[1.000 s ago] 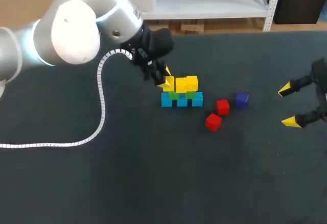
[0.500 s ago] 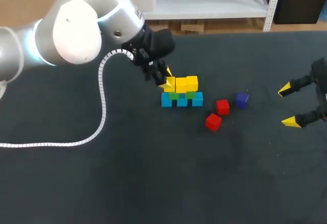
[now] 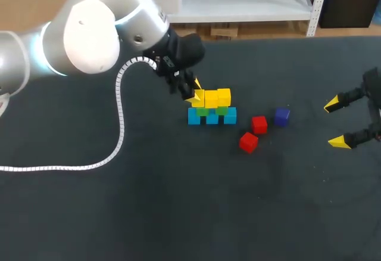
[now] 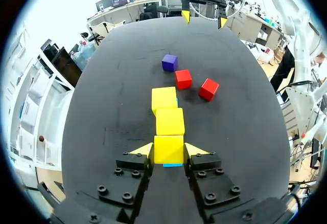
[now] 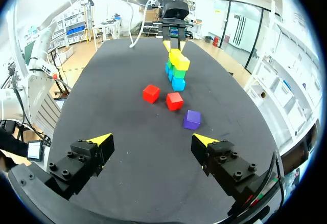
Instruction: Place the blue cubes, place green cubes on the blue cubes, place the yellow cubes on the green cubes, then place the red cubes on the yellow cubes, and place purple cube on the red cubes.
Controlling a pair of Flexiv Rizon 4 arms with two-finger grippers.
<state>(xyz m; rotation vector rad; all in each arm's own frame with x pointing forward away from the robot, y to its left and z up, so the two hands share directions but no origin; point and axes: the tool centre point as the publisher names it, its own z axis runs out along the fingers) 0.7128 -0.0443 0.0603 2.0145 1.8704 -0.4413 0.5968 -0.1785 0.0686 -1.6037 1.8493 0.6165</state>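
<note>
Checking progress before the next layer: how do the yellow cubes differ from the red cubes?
Three small yellow cubes sit in a row atop the green cubes; two small red cubes lie loose on the black table. A yellow end cube is in the left gripper; nothing touches the red ones. Sizes look alike.

left pincer (image 4: 169,150) gripping yellow cube (image 4: 169,146) | right pincer (image 5: 151,140) spread wide
</note>
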